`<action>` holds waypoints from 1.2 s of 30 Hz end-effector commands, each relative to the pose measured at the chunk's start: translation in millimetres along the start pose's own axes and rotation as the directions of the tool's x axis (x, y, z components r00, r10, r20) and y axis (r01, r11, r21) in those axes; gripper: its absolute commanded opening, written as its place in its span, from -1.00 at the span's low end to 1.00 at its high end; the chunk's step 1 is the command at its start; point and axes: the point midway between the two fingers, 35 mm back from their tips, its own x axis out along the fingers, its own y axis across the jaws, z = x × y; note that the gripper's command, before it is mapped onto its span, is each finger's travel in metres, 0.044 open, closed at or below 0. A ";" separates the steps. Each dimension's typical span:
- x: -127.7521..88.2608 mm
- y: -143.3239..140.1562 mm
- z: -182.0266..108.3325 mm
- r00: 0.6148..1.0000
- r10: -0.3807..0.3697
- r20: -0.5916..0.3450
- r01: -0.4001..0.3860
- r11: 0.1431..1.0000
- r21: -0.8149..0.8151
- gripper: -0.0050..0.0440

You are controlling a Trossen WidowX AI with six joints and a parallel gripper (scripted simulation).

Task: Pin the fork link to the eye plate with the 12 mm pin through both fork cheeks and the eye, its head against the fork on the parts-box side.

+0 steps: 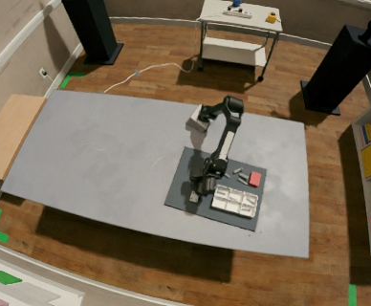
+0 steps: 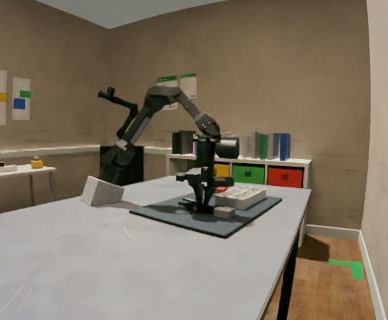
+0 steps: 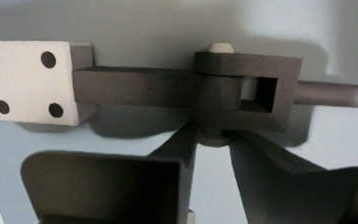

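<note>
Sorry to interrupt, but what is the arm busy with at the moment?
It is pinning a joint. The hand is shut on the pin's head at the near cheek of the fork link. The pin's pale tip shows past the far cheek, with the eye plate seated in the fork.
</note>
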 end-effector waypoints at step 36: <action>-5.3 5.6 4.9 0.999 0.021 0.030 -0.021 1.000 0.011 -1.00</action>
